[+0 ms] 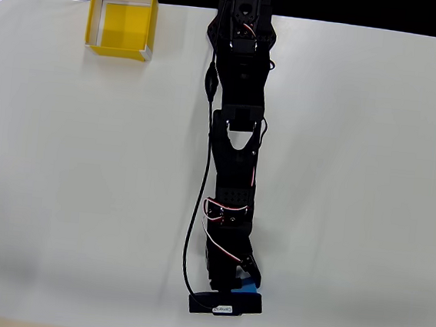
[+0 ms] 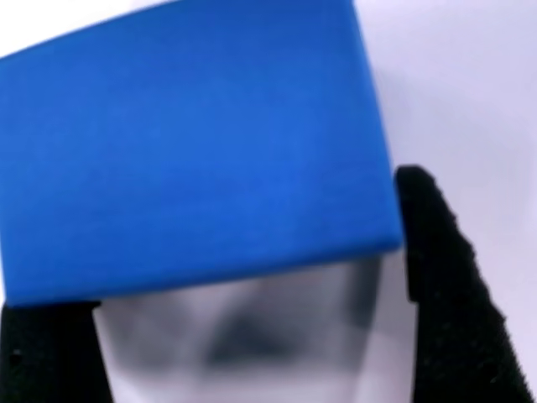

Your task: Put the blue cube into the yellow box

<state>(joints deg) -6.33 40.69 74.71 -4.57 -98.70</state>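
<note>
- The blue cube (image 2: 193, 143) sits right between my fingers in the wrist view, one black finger (image 2: 445, 302) against its right edge, the other at its lower left corner.
- My end effector (image 1: 236, 283) is spread to cube width, fingers at its sides; a firm grip I cannot tell.
- Overhead, the cube peeks out under my end effector near the counter's (image 1: 355, 184) bottom edge.
- The yellow box (image 1: 121, 23) sits well apart, at the top left.

Overhead view looks straight down on the whole table (image 1: 60, 195) — wrist view sits close above the blue cube (image 2: 193, 143).
</note>
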